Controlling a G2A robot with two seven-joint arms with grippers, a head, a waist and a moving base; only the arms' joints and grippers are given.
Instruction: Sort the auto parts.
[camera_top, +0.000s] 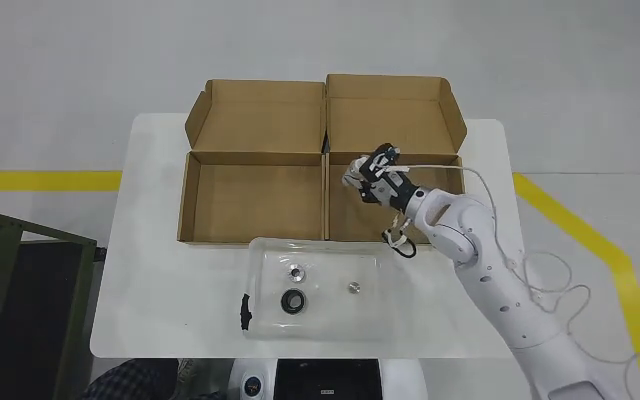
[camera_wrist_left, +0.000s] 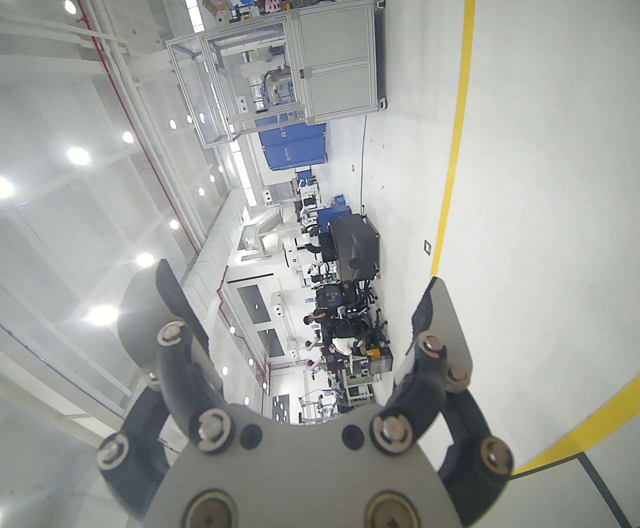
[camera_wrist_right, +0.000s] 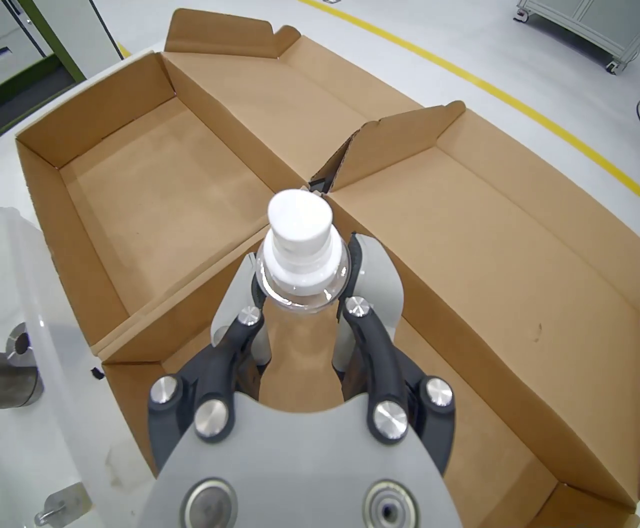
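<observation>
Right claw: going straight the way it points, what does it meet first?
Probably the cardboard boxes' shared wall, struck first by the white-capped part that the right claw holds; depth is unclear.

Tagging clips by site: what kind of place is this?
Most likely an industrial hall or robotics test floor: yellow floor line, aluminium-framed machine enclosure, rows of ceiling lights and workstations behind. The sorting table with cardboard boxes stands on that open floor.
</observation>
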